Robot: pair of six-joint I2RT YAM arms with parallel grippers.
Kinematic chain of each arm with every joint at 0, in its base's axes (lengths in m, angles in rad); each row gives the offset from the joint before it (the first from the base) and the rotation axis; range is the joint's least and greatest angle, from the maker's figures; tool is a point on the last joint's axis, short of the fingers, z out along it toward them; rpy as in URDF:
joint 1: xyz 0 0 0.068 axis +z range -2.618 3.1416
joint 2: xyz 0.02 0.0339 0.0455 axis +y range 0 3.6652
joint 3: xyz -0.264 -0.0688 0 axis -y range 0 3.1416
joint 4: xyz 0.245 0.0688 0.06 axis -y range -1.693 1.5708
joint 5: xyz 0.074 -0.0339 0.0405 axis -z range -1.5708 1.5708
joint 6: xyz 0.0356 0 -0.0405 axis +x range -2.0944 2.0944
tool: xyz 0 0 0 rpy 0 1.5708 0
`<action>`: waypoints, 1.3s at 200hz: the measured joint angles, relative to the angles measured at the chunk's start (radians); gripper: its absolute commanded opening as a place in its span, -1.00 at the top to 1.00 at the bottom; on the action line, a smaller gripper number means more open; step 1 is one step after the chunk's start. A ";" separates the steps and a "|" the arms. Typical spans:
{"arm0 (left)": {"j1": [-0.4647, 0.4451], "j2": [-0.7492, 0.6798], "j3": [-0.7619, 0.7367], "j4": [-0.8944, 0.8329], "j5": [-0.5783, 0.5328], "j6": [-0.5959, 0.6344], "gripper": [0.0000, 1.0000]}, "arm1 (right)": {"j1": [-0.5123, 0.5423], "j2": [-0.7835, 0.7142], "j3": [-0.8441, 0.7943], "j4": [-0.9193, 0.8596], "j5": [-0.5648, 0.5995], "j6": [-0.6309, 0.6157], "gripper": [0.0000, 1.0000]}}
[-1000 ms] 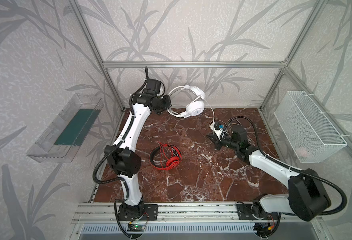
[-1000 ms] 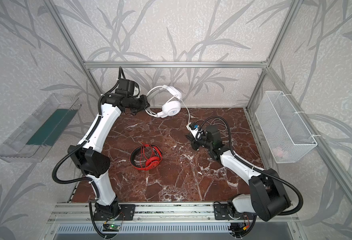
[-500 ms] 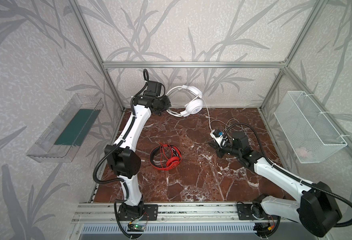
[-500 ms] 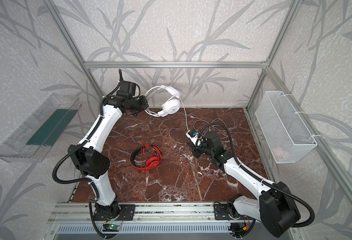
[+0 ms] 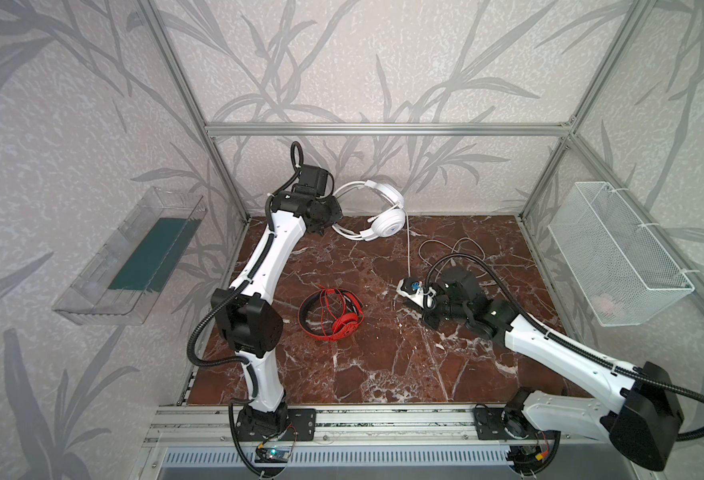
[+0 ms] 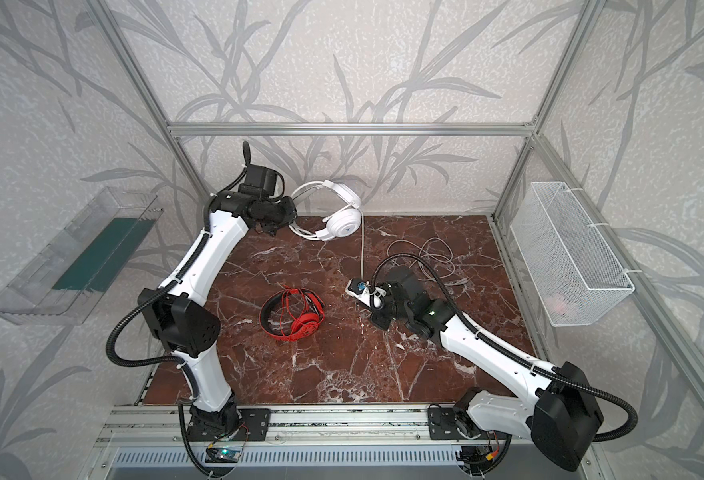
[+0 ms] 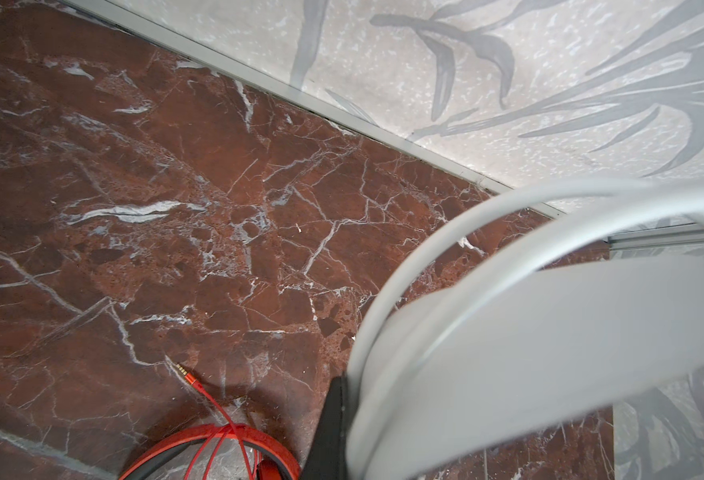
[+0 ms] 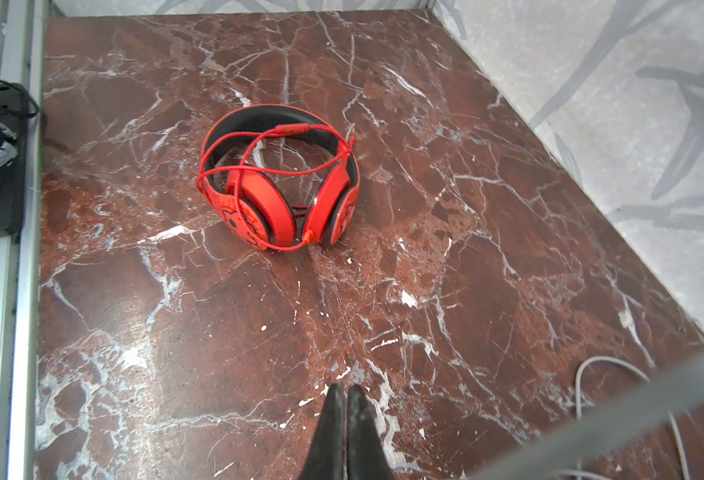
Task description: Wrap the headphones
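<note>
The red headphones (image 5: 333, 309) lie on the worktop (image 5: 383, 374), their own cord looped over them. Behind them the white headphones (image 5: 383, 216) hang clear of the worktop, the headband pinched in the left gripper (image 5: 335, 219) on a raised, outstretched arm. Their cable (image 5: 408, 249) drops taut to the right gripper (image 8: 346, 405), which sits low to the right of the red pair. Its fingers (image 8: 333, 424) are pressed together with nothing visible between them, and the cable lies across it.

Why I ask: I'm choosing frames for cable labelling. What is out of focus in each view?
Left wrist view: white headphones sit too close, a soft grey blur, while the red plug on the marble table is sharp. Right wrist view: white cable crosses as a defocused streak; red headphones crisp. Both top views: evenly lit, sharp throughout.
</note>
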 measured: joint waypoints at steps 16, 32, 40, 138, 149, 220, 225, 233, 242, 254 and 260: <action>0.000 0.000 -0.012 -0.004 -0.014 0.000 1.00 | 0.021 0.029 0.057 -0.051 -0.007 -0.030 1.00; 0.000 0.000 -0.016 -0.010 -0.026 0.000 1.00 | 0.030 0.052 0.091 -0.087 -0.012 -0.043 0.98; 0.000 0.000 -0.016 -0.008 -0.030 0.000 1.00 | 0.031 0.060 0.096 -0.095 -0.010 -0.043 0.96; 0.006 0.000 0.047 0.011 -0.059 -0.004 1.00 | -0.070 0.047 -0.151 0.116 -0.068 0.152 0.77; 0.006 -0.002 0.058 0.021 -0.055 -0.004 1.00 | -0.088 0.053 -0.169 0.158 -0.091 0.172 0.76; 0.006 -0.016 0.069 0.024 -0.053 -0.003 1.00 | -0.130 0.200 -0.188 0.330 -0.225 0.240 0.58; 0.006 -0.016 0.073 0.023 -0.053 -0.003 1.00 | -0.132 0.208 -0.190 0.342 -0.233 0.244 0.57; 0.006 -0.016 0.081 0.023 -0.053 -0.003 1.00 | -0.135 0.218 -0.195 0.364 -0.245 0.251 0.55; 0.006 -0.016 0.091 0.021 -0.053 -0.003 1.00 | -0.140 0.229 -0.201 0.386 -0.257 0.259 0.52; 0.006 -0.016 0.104 0.024 -0.054 -0.003 1.00 | -0.148 0.247 -0.206 0.411 -0.274 0.270 0.46; 0.006 -0.016 0.110 0.023 -0.053 -0.004 1.00 | -0.151 0.258 -0.206 0.421 -0.280 0.274 0.43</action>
